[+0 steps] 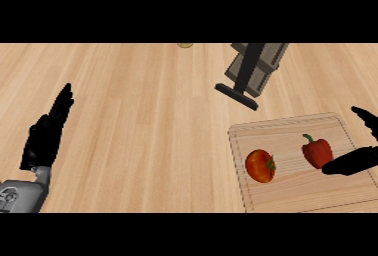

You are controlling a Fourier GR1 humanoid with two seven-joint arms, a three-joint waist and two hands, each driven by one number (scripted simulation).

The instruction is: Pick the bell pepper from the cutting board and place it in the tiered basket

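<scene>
Setting: a pale wooden counter (pixel 148 115) seen from steeply above, its grain running top to bottom.

Cutting board (pixel 295 192): a light wooden board with a grooved border, lying at the lower right of the counter and slightly turned; its right side runs out of view.

Bell pepper (pixel 316 152): red with a short green stem pointing up and away from the robot. It lies on the right half of the cutting board and has not been lifted.

Tomato (pixel 260 165): red and oval-looking, lying on the left half of the board, near the pepper but apart from it.

Right hand (pixel 354 161): black, coming in from the right edge over the board. It is open and has hold of nothing. One dark part reaches in low and ends right at the pepper's lower right side; whether it touches cannot be told. Another finger (pixel 365 119) shows higher up by the board's top right corner, apart from the pepper.

Left hand (pixel 46 135): black, on a grey forearm at the lower left. It rests open with straight fingers pointing up, well apart from the board.

Tiered basket (pixel 255 67): a grey and black frame at the top of the view, beyond the board's upper left corner.

Small tan object (pixel 185 45): at the very top edge, too cut off to identify.
</scene>
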